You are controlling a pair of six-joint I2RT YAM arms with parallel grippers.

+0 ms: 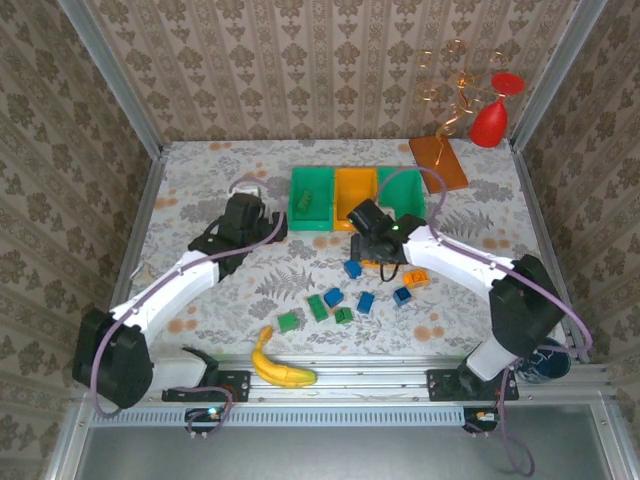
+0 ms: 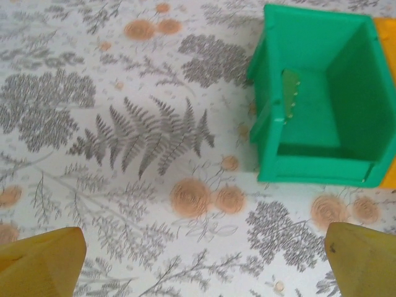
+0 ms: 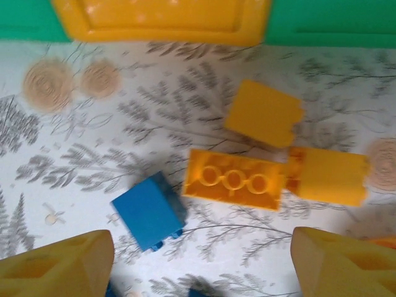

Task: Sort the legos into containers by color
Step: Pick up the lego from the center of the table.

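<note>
Step in hand, as I read it: picking an orange brick with the right arm.

Right gripper (image 3: 204,260) hangs low over the tabletop (image 1: 200,180), just in front of the orange bin (image 3: 161,21). Its fingers (image 3: 62,263) stand apart with nothing between them. Below lie three orange bricks. The long upturned one (image 3: 232,179) touches a second (image 3: 328,176) at its right end. A third (image 3: 263,111) sits just beyond, toward the bin. A blue brick (image 3: 148,210) lies just beside the left finger.

Left gripper (image 2: 204,260) is spread wide and empty, near the left green bin (image 2: 322,111). That bin holds one green brick (image 2: 289,99), stood on edge.

On the top camera, blue, green and orange bricks are scattered between the arms, near the banana (image 1: 280,368). The sort looks barely begun.

Next move, my call: centre on the upturned brick and descend. The fingers line up with its long axis, where the neighbour blocks the right end. I would turn the wrist to pinch across the short sides. I would also keep clear of the blue brick. Then lift and carry it the short way to the orange bin.
</note>
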